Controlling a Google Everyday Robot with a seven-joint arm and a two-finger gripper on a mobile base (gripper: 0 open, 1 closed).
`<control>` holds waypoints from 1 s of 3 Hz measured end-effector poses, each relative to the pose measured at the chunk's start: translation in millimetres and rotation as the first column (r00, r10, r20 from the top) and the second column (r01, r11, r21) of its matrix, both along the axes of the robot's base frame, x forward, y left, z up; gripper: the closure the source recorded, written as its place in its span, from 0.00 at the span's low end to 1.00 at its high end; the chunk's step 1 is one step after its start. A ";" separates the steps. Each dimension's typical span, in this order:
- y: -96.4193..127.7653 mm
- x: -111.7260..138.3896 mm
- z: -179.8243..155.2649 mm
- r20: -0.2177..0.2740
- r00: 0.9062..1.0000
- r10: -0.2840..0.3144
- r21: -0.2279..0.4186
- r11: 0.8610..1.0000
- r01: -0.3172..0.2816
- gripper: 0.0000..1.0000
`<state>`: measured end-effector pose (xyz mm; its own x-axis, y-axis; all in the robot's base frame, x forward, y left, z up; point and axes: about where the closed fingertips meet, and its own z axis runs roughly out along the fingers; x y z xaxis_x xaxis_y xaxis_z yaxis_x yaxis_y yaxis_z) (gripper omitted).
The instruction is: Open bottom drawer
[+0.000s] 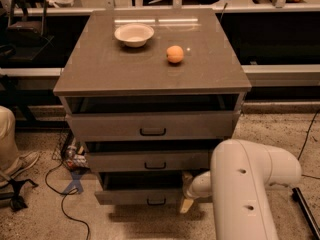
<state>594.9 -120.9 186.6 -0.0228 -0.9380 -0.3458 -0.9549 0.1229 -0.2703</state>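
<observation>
The bottom drawer [135,196] is the lowest of three grey-brown fronts on the cabinet. It has a small black bar handle [156,201] and stands pulled out a little, with a dark gap above its front. My gripper [187,202] is low at the drawer's right end, to the right of the handle and close to the floor. My white arm [245,189] fills the lower right and hides the wrist behind it.
The middle drawer [148,161] and top drawer [150,126] also stand slightly out. On the cabinet top [100,69] are a white bowl [134,34] and an orange [174,54]. Cables [65,184] and a person's shoe [20,163] lie on the floor to the left.
</observation>
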 end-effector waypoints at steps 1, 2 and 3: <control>-1.1 -1.0 -19.0 -0.052 0.999 0.002 -0.039 0.999 -0.004 0.00; -4.0 -3.2 -29.6 -0.085 0.996 -0.016 -0.032 0.999 0.013 0.00; -13.3 -5.5 -33.3 -0.103 0.993 -0.052 -0.030 0.998 0.049 0.18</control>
